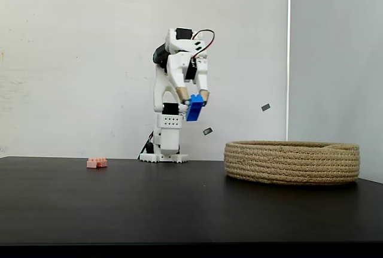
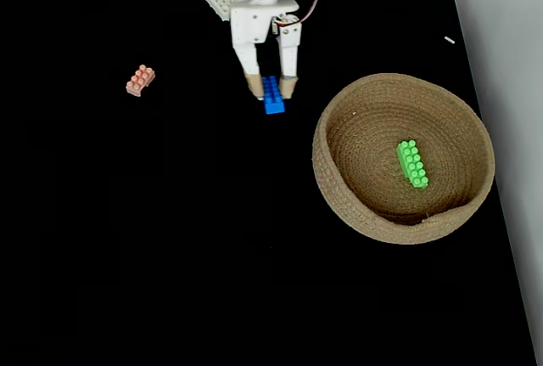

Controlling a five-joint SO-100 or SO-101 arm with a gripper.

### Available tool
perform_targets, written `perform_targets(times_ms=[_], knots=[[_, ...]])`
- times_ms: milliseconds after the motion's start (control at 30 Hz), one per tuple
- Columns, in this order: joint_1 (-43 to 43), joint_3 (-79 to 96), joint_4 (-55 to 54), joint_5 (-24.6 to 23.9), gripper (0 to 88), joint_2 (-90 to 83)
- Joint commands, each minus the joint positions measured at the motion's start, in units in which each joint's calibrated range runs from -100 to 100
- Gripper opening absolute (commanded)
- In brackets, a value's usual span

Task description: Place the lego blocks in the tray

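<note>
My gripper [image 1: 193, 97] [image 2: 271, 87] is shut on the blue lego block [image 1: 194, 108] [image 2: 272, 96], which hangs well above the black table, left of the tray in both fixed views. The tray [image 1: 292, 161] [image 2: 352, 199] is a round coiled-rope basket at the right. A green block [image 2: 412, 163] lies inside it, right of its middle. The pink block [image 1: 96, 162] [image 2: 140, 80] rests on the table far to the left, apart from the arm.
The white arm base [image 1: 163, 157] stands at the back of the black table [image 2: 170, 239]. A pale wall [image 1: 72, 60] runs behind it. The table's right edge lies just beyond the tray.
</note>
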Motion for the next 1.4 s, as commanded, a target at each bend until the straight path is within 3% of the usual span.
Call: perform_targets(times_ms=[0,267,367,433,600,700,900,1133,1367], knots=[[-8.5,-9.1,-1.7,-4.2,0.0,5.1],[-18.3,-20.0,-3.4,-7.3,1.4,18.2],[-19.3,-22.8,-3.4,-7.4,24.4,21.8],[-19.3,-24.3,-3.4,-7.5,30.8,23.1],[-17.8,-24.8,-3.0,-6.6,38.7,23.3],[-15.5,-24.6,-2.0,-6.2,35.2,21.3],[-4.4,-16.5,0.7,-3.4,31.8,10.1],[16.7,0.2,0.3,0.6,30.3,-0.2],[36.5,16.7,-0.9,8.3,31.6,-2.7]])
